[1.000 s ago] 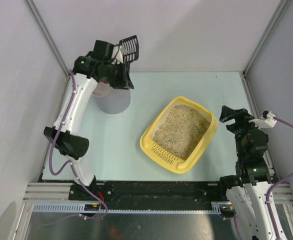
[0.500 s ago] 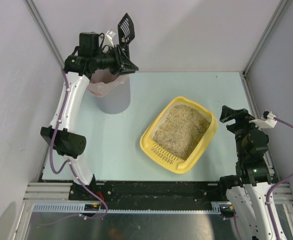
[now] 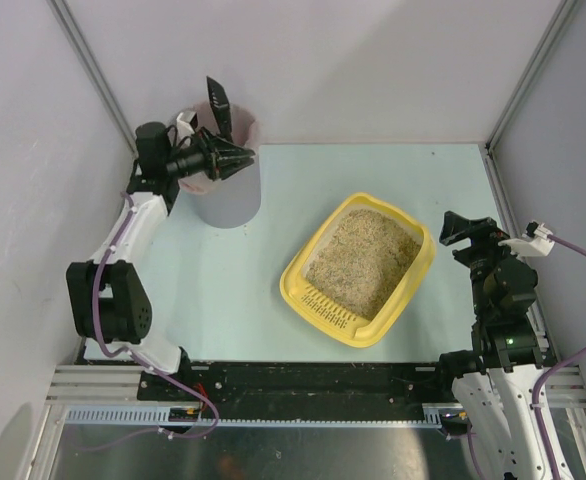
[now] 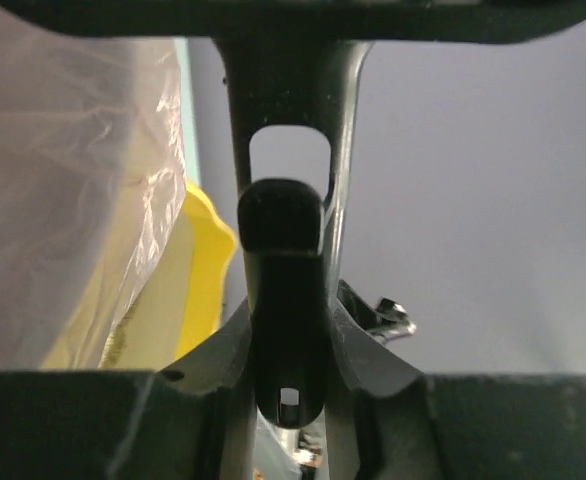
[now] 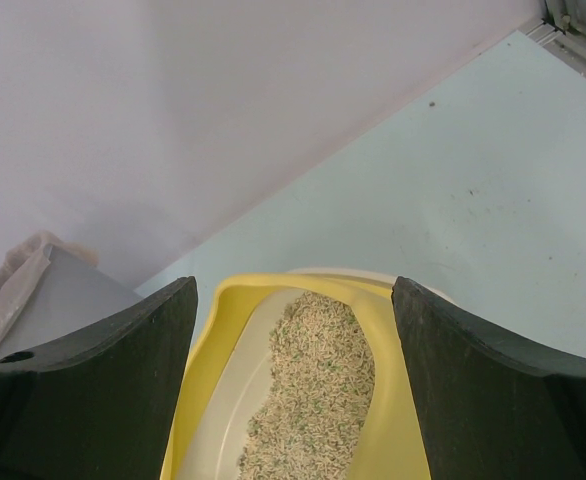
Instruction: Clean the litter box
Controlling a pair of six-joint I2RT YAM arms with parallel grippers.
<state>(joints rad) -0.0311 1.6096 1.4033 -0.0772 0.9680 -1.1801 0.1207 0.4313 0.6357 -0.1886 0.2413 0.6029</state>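
Observation:
The yellow litter box (image 3: 405,283) holds beige litter (image 3: 363,258) and sits right of the table's middle, with its slotted grille at the near-left edge. My left gripper (image 3: 239,155) is shut on the handle of a black litter scoop (image 3: 218,108), held edge-on over the grey pink-lined bin (image 3: 229,196). In the left wrist view the scoop handle (image 4: 284,290) sits clamped between my fingers (image 4: 198,350). My right gripper (image 3: 457,231) is open and empty just right of the litter box. The right wrist view looks down on the litter box (image 5: 205,352) between its open fingers (image 5: 123,345).
The bin's pink liner (image 4: 63,170) fills the left of the left wrist view. The bin stands at the table's back-left corner, near the side wall. The pale green tabletop (image 3: 233,290) lies between the bin and the litter box. A metal rail (image 3: 303,415) runs along the near edge.
My left gripper has turned, with little change in place or height. The scoop has turned from face-on to edge-on above the bin. The right arm has not moved.

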